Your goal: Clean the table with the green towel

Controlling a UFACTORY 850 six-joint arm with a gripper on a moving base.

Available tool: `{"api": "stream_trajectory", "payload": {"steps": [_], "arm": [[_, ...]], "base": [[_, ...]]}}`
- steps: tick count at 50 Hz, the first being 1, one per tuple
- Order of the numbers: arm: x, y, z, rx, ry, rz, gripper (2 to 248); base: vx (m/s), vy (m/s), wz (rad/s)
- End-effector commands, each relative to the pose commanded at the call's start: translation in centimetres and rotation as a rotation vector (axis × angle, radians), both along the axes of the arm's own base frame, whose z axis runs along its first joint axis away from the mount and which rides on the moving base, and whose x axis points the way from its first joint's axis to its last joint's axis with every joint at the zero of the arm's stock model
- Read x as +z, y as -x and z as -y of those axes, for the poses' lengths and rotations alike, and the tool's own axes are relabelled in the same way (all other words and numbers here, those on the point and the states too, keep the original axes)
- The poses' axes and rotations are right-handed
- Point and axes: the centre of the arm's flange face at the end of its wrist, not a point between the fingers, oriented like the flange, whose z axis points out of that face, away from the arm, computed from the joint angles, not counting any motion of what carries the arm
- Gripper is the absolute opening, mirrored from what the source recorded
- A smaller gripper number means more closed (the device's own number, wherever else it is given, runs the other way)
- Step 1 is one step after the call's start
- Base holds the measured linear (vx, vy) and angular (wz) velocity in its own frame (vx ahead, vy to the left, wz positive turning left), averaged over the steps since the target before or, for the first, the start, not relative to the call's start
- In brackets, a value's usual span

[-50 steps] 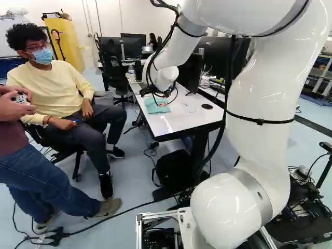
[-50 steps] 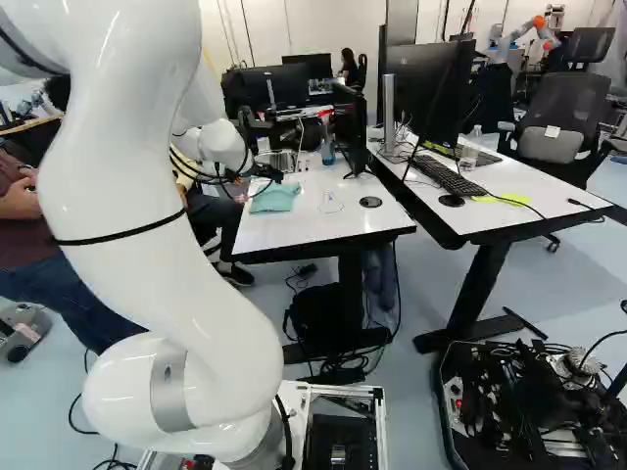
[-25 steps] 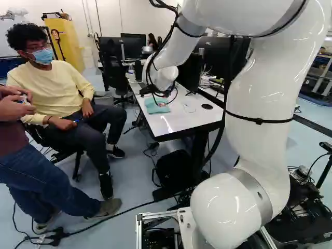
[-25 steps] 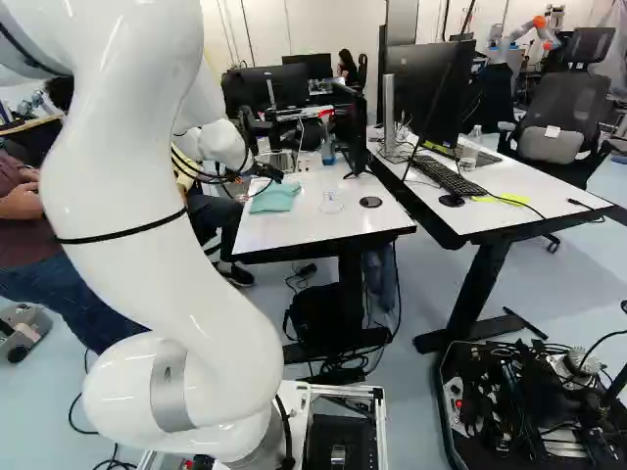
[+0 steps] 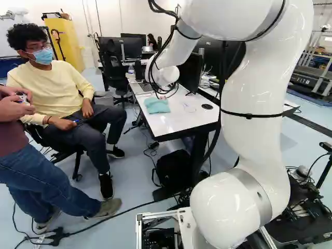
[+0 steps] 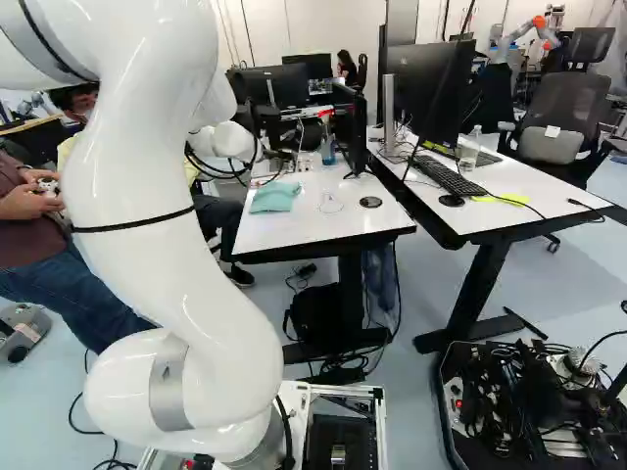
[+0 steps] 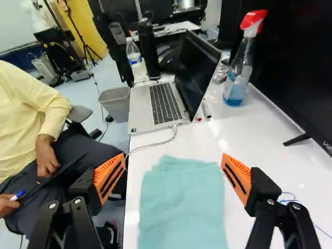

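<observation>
The white arm [image 5: 254, 98] is rising from its lowest joint, bending over near the top and reaching ahead and down to its wrist [image 5: 167, 76], where black cables [image 5: 151, 72] are looping alongside. The gripper [image 7: 173, 167] is spreading its two fingers wide, orange pads [image 7: 109, 176] facing each other.

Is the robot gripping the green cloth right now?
No, the gripper stands open, its fingers wide apart, and the green towel lies on the table.

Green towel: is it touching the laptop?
Apart. The wrist view shows white tabletop between the green towel and the laptop, with a cable crossing that gap.
</observation>
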Motion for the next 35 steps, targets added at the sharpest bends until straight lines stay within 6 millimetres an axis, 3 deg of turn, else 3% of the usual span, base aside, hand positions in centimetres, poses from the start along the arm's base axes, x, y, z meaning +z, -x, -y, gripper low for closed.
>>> {"api": "stream_trajectory", "payload": {"steps": [26,35], "arm": [[0.7,-0.3,5.3,-0.266,-0.143,0.072,247],[0.6,-0.3,5.9,-0.289,-0.154,0.07,247]], "base": [[0.0,0.0,0.0],[0.0,0.0,0.0]]}}
